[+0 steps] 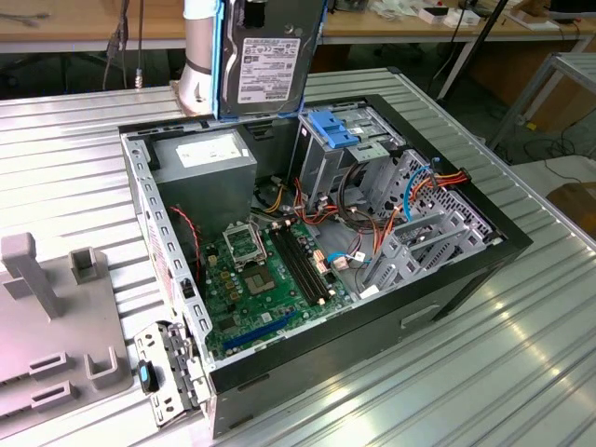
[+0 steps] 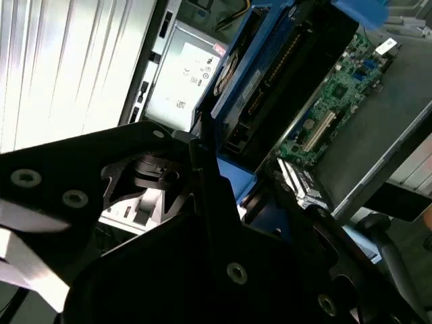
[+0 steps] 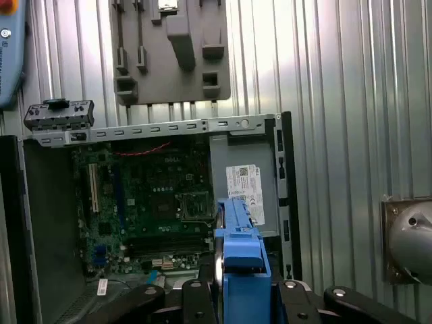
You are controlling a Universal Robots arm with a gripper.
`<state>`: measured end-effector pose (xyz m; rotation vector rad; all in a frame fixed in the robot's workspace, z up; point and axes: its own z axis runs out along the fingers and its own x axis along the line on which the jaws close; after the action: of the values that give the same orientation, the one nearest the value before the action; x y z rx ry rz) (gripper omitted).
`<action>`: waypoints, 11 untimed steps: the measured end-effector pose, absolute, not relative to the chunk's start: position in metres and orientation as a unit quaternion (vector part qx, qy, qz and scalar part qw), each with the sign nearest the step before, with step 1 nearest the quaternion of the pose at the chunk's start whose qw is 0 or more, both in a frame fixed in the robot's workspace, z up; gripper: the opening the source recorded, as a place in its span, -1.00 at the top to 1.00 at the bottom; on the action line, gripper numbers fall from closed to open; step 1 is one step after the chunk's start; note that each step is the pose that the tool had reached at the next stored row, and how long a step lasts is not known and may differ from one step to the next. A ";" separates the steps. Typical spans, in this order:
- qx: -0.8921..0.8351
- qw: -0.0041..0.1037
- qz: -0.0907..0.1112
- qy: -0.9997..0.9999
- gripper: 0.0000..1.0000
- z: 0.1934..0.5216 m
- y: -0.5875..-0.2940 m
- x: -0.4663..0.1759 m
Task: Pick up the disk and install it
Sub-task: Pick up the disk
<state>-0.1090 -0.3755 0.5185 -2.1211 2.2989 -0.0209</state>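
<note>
While disk hangs upright over open computer case in exterior view, label showing, first wrist view shows gripper jaws squeezing its blue edge, green board under it.

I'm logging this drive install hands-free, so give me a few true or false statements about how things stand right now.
1. The gripper holds the disk in the air over the open computer case. True.
2. The disk is already seated in the drive cage. False: it hangs above the case's far edge, outside the cage.
3. The case's side panel is on. False: the case lies open, with the motherboard exposed.
4. A grey fixture plate lies on the table beside the case, at the exterior view's left. True.
</note>
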 end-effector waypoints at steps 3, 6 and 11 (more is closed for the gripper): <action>-0.689 0.006 -0.008 0.725 0.25 0.514 -0.375 -0.095; -0.692 0.006 -0.008 0.722 0.25 0.511 -0.394 -0.093; -0.692 0.006 -0.008 0.722 0.25 0.508 -0.408 -0.093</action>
<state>-0.0927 -0.4081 0.5080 -2.1649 2.2606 -0.0248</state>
